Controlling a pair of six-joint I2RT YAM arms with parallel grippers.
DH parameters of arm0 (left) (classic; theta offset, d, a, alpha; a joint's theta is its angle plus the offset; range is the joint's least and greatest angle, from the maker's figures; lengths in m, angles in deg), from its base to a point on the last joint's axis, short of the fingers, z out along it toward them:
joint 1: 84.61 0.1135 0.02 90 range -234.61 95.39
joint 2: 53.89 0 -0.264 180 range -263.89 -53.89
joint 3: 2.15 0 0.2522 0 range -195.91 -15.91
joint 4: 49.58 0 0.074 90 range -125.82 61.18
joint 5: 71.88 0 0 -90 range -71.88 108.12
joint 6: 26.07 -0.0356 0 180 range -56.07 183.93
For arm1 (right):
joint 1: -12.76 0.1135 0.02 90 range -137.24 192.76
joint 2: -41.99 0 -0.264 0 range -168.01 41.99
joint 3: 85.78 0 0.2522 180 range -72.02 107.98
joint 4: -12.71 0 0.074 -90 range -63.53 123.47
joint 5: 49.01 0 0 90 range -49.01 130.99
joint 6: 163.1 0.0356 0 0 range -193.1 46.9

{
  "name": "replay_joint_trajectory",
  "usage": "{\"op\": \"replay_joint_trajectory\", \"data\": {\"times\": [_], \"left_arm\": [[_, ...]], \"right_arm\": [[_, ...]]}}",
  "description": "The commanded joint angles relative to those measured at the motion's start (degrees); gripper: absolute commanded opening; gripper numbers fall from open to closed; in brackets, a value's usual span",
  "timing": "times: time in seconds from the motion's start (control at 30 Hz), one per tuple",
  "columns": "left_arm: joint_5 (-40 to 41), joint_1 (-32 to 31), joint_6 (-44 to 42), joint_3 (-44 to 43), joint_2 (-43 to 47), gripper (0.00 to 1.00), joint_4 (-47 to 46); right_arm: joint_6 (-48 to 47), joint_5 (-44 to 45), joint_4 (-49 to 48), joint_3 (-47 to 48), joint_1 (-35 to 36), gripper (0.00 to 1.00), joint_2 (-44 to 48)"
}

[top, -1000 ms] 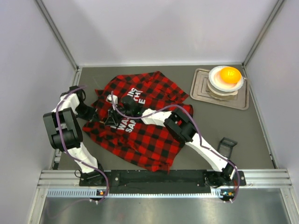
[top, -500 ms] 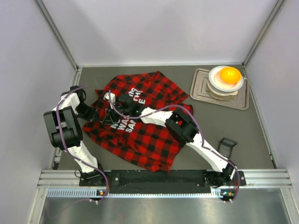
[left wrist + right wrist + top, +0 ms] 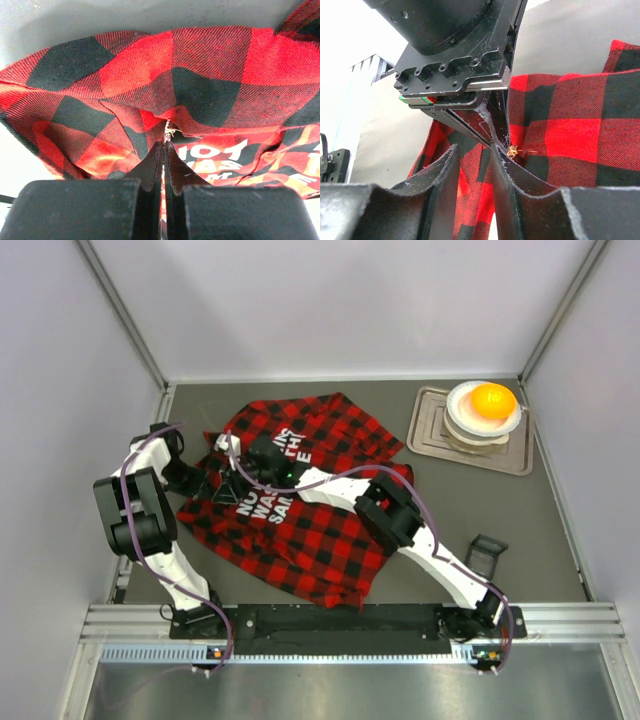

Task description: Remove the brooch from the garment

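The garment (image 3: 300,530), a red-and-black plaid shirt with white lettering, lies crumpled on the grey table, left of centre. The brooch (image 3: 172,131) is a tiny pale-gold ornament on a fold of it, just past my left fingertips. My left gripper (image 3: 164,145) is shut, pinching the shirt fabric right beside the brooch; it is at the shirt's left edge in the top view (image 3: 212,486). My right gripper (image 3: 474,147) is open, tips against the left gripper's tips. The brooch (image 3: 512,149) sits just outside its right finger (image 3: 520,185). In the top view the brooch is hidden under the grippers.
A grey tray (image 3: 432,435) at the back right holds a white bowl (image 3: 470,422) with an orange ball (image 3: 492,400). A small black bracket (image 3: 487,553) stands at the right, near the right arm. Walls close in the table on three sides.
My right wrist has moved left and a little farther back over the shirt, closing on the left gripper. The left arm has barely moved.
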Motion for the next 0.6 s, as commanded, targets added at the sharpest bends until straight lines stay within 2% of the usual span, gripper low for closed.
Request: {"op": "replay_joint_trajectory", "data": {"times": [0.0, 0.33, 0.57], "left_arm": [[-1.1, -0.3, 0.8, -1.7, 0.0, 0.0, 2.0], [-0.6, -0.1, 0.3, -1.8, 0.8, 0.0, 2.6], [-0.8, -0.1, 0.5, -1.5, 1.2, 0.0, 2.6]], "right_arm": [[-1.8, 0.3, -0.6, 2.0, 1.3, 0.32, 0.2], [-4.3, 5.4, 1.8, 1.2, 1.3, 0.35, 0.0], [-4.7, 5.3, 2.1, 0.5, 1.4, 0.34, -0.4]]}}
